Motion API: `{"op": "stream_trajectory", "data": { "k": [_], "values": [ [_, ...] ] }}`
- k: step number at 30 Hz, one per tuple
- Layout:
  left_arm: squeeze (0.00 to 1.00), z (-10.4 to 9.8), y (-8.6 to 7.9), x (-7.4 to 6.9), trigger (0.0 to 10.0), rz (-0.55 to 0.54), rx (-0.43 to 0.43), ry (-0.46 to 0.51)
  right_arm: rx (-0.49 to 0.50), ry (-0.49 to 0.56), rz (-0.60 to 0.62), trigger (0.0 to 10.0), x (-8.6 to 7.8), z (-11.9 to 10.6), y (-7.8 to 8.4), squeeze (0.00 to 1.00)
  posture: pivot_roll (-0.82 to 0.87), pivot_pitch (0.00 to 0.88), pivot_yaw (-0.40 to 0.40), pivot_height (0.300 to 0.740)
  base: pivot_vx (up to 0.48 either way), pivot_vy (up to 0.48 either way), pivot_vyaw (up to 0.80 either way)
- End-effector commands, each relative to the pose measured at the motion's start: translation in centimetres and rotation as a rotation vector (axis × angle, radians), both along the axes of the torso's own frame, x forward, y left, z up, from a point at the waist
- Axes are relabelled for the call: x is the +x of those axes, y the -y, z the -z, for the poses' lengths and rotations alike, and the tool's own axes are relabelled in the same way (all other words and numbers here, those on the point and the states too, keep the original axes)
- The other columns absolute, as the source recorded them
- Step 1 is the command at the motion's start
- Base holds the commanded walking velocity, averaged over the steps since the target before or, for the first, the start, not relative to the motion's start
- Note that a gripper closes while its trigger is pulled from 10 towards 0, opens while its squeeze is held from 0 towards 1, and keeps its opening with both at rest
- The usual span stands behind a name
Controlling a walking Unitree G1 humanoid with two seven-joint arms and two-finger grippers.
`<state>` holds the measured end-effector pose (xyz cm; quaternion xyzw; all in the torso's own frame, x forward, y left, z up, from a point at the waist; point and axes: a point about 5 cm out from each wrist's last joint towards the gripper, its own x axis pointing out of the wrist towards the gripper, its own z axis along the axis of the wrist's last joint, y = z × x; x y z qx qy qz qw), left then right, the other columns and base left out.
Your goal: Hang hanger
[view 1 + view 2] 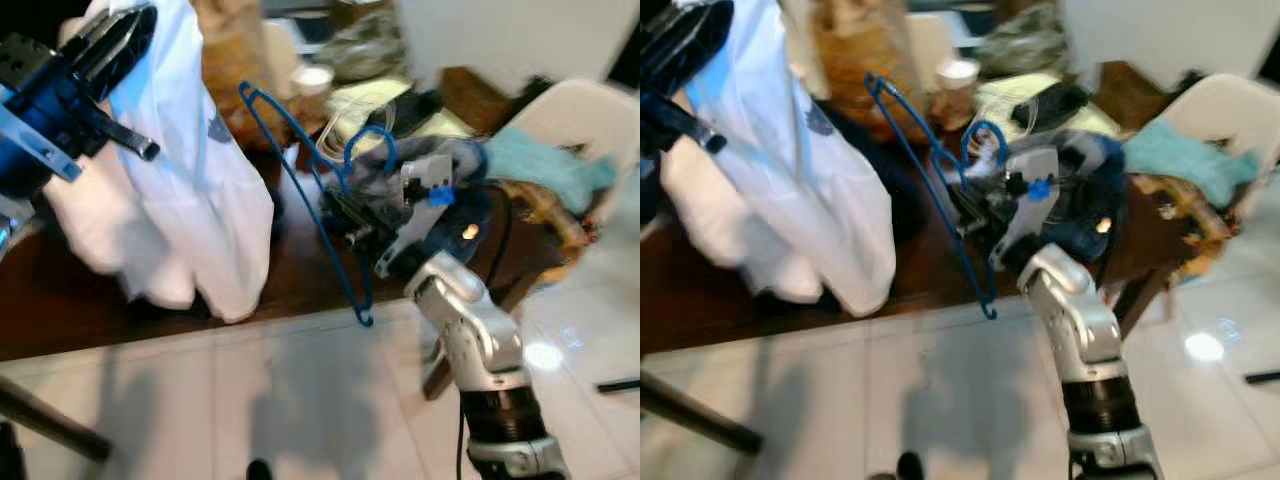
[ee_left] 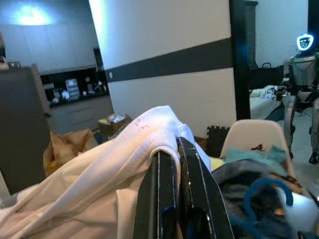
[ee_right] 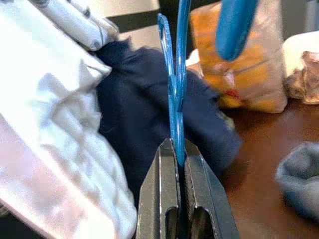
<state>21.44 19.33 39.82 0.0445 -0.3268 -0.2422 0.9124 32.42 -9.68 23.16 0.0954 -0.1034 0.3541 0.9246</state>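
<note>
Right end effector [image 3: 180, 164] pinches blue hanger [image 1: 310, 190], hook up.

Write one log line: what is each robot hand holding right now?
left gripper: shut on white shirt, lifted | right gripper: shut on blue hanger | stage: hanger not in shirt yet
</note>
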Motion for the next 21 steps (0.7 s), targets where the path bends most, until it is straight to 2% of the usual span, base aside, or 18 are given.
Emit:
{"op": "stream_trajectory", "data": {
  "k": [1,4,5,12,15,20,21],
  "values": [
    [0.0,-0.5,0.4,-0.4,2.7,-0.001,0.038,0.017,0.013,0.018,0.01,10.0,-0.1,-0.3,0.3,0.0,-0.01,0.094,-0.007,0.74,-0.476,0.0,0.0],
    [0.0,-0.5,-0.1,-0.3,2.6,-0.046,0.044,0.007,0.016,0.018,0.009,10.0,-0.1,-0.3,0.3,0.0,0.0,0.094,-0.007,0.74,-0.476,0.0,0.0],
    [0.0,-0.5,-0.4,-0.2,2.2,-0.076,0.046,0.007,0.016,0.018,0.008,10.0,-0.2,-0.3,0.3,0.0,0.0,0.095,-0.007,0.74,-0.476,0.0,0.0],
    [0.0,-1.1,-1.6,0.1,2.3,-0.163,0.019,0.019,0.015,0.015,0.005,10.0,-0.2,-0.2,0.2,0.0,0.0,0.1,-0.007,0.74,-0.476,0.0,0.0],
    [0.0,-1.2,-1.4,0.1,2.4,-0.143,0.018,0.018,0.013,0.012,0.003,10.0,-0.3,0.0,0.2,0.0,0.0,0.1,-0.007,0.74,-0.476,0.0,0.0],
    [0.0,-0.7,-0.2,0.4,2.7,-0.066,-0.002,-0.012,0.008,0.006,0.001,10.0,-0.3,0.2,0.1,0.0,0.0,0.103,-0.006,0.74,-0.476,0.0,0.0],
    [0.0,-0.2,0.2,0.7,3.1,-0.044,-0.008,-0.031,0.005,0.002,0.0,10.0,-0.3,0.3,0.1,0.0,0.0,0.103,-0.005,0.74,-0.476,0.0,0.0]
  ]
}}
